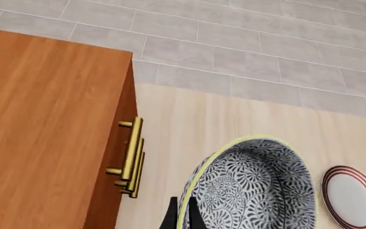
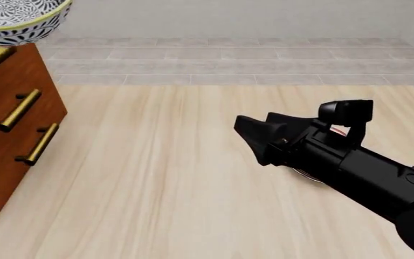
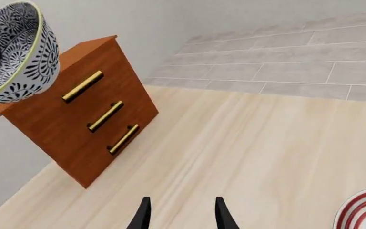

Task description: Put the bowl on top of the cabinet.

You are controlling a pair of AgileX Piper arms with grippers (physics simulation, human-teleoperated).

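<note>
Bowl (image 2: 13, 21) lifted, at 10 o'clock in the front view, in front of the cabinet's handle side, not yet above its top. Left gripper (image 1: 181, 214) pinching the bowl's yellowish rim, one finger inside, one outside. In the left wrist view, bowl beside the cabinet top, to the right of the brass handles (image 1: 131, 157), so not yet over it. Right gripper (image 3: 181, 212) spread, empty, low over the table (image 2: 164, 178), near the red-ringed plate (image 3: 364, 210). Left to do, by judgement: shift over the top, set down, release.
</note>
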